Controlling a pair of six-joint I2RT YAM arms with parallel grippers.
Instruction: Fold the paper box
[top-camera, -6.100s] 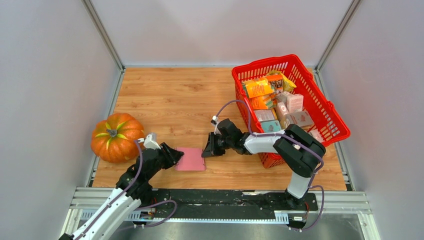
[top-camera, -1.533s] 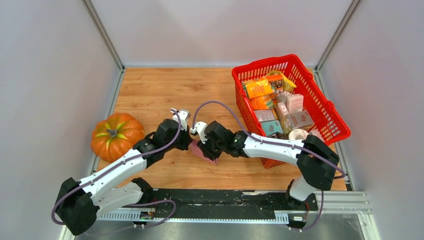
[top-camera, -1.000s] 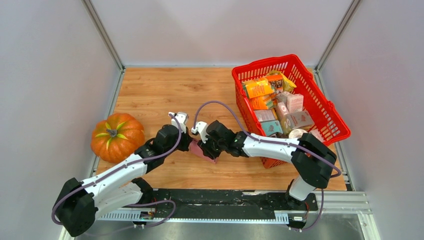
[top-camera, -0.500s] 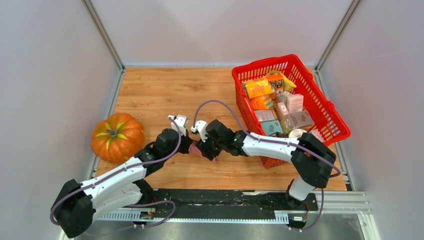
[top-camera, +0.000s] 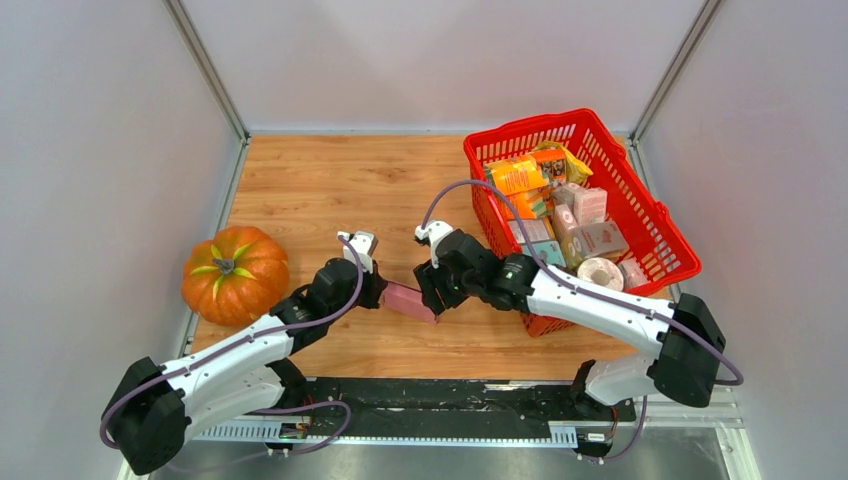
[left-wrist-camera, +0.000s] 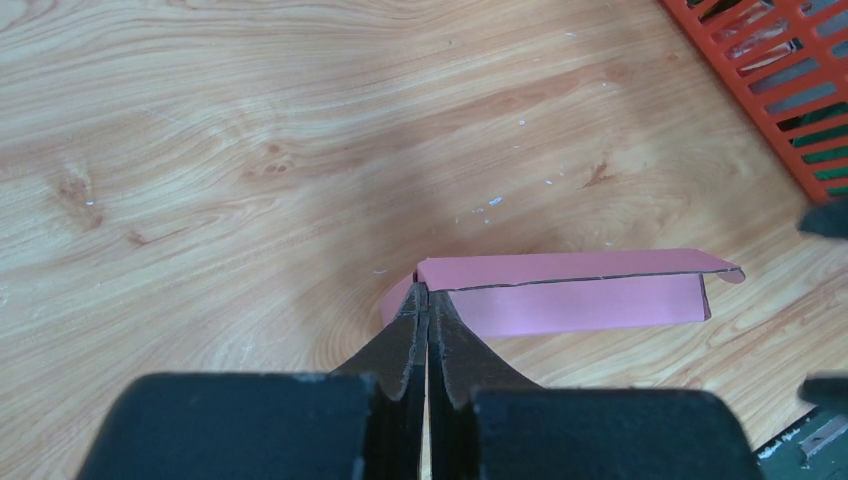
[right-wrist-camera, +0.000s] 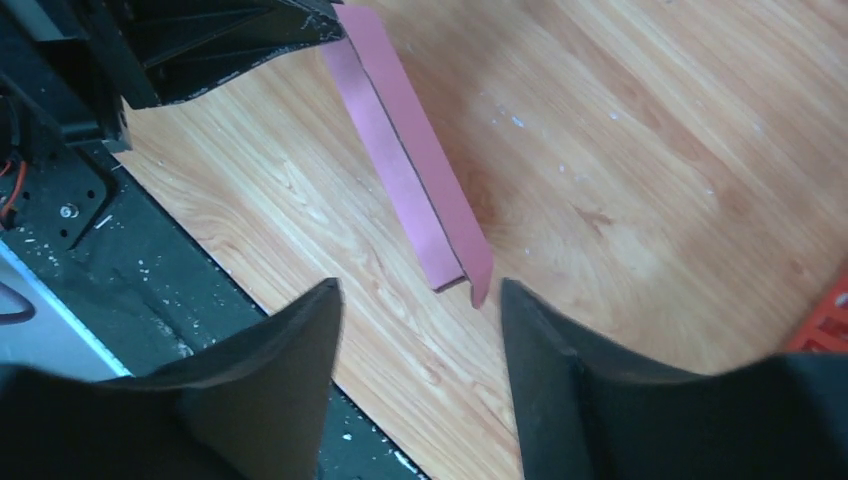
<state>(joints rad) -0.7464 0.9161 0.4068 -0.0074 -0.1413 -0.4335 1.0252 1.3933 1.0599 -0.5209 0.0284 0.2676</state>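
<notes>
The paper box (top-camera: 408, 300) is a pink carton opened out into a box shape, held just above the wooden table, between the two arms. My left gripper (top-camera: 378, 292) is shut on its left end. In the left wrist view the fingertips (left-wrist-camera: 428, 300) pinch the corner of the paper box (left-wrist-camera: 580, 290), which stretches to the right with a slit along its edge. My right gripper (top-camera: 432, 298) stands open just right of the carton's free end and touches nothing. In the right wrist view the paper box (right-wrist-camera: 410, 170) ends just ahead of the open right gripper (right-wrist-camera: 420, 288).
An orange pumpkin (top-camera: 234, 273) sits at the left edge of the table. A red basket (top-camera: 528, 126) full of groceries stands at the right, its corner showing in the left wrist view (left-wrist-camera: 780, 80). The black base rail (top-camera: 450, 400) runs along the near edge.
My right gripper has opened, let go of the paper box and drawn back to the right. The left gripper still holds the box, which now sticks out towards the right.
</notes>
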